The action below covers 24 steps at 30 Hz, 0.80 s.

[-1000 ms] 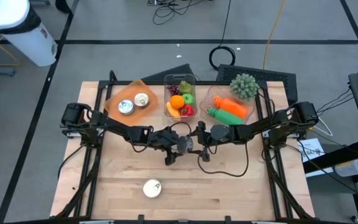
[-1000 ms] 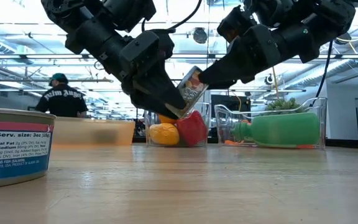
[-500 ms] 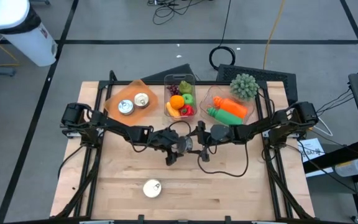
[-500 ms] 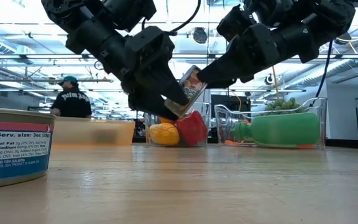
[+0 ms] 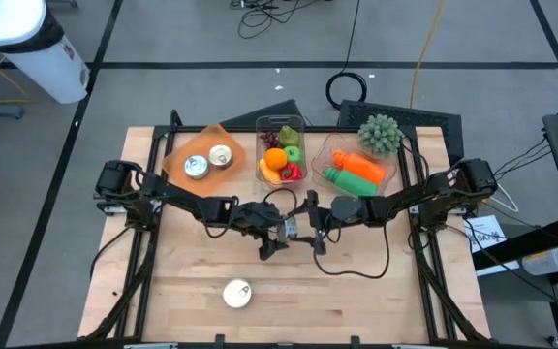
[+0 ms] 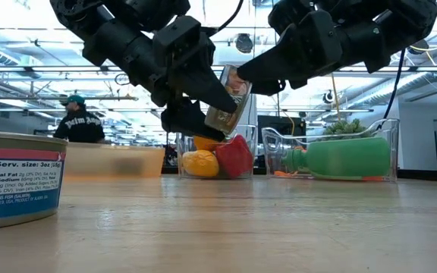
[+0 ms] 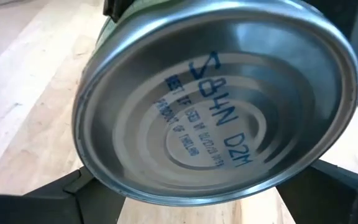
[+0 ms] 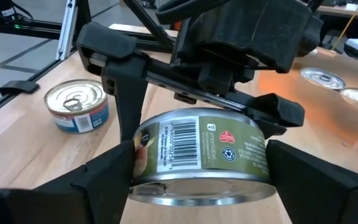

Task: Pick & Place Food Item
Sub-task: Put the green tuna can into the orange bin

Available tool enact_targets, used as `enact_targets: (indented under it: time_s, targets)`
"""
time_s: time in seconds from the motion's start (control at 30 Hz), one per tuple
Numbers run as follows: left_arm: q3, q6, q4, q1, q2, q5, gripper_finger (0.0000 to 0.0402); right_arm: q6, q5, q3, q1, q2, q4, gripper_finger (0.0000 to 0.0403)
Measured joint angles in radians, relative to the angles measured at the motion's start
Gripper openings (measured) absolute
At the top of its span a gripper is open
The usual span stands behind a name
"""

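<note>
A tin can with a green label (image 8: 201, 152) hangs above the middle of the table (image 5: 201, 281), between my two grippers, which meet tip to tip. My right gripper (image 5: 301, 225) comes from the table's right and is shut on the can (image 6: 230, 102). My left gripper (image 5: 286, 232) comes from the table's left. It is open, with one finger on each side of the can. In the left wrist view the can's stamped bottom (image 7: 216, 106) fills the picture. A second can (image 5: 237, 293) stands on its base near the table's front edge. My right gripper pinches the can's round side wall (image 8: 146, 158) between its two fingers (image 8: 107, 180), at opposite points. It comes nearly level from the table's right. The can is lifted clear of the table and tilted. My left gripper's fingers (image 8: 128, 106) stand close against the can; whether they touch it I cannot tell.
At the far edge stand an orange tray (image 5: 177, 160) with two cans, a clear bin of fruit (image 5: 281, 155), and a clear bin (image 5: 356, 167) with a green bottle. A spiky green plant (image 5: 381, 134) stands behind them. A person (image 6: 74, 125) is in the room beyond the table.
The can has risen a little between the grippers and tipped further over, going with my right gripper, which has tilted its fingers upward. My left gripper has rolled slightly about its own line while staying in place.
</note>
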Motion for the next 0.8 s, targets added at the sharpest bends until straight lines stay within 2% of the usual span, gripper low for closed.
enact_targets:
  time_s: [0.27, 0.4, 0.53, 0.8]
  targets:
    - [0.0, 0.018, 0.002, 0.001, 0.0, -0.015, 0.0368, -0.001, 0.004, 0.0, -0.001, 0.0, -0.014, 0.0326]
    - [0.0, -0.005, 0.001, 0.0, 0.0, -0.094, 0.0368, 0.009, 0.019, 0.0, -0.003, 0.001, -0.003, 0.0326]
    - [0.0, 0.076, 0.015, -0.002, 0.0, -0.133, 0.0368, 0.016, 0.032, 0.0, -0.003, 0.001, 0.027, 0.0326]
    - [0.0, 0.128, 0.186, -0.006, 0.0, -0.161, 0.0368, 0.024, 0.017, 0.003, -0.003, -0.001, 0.071, 0.0326]
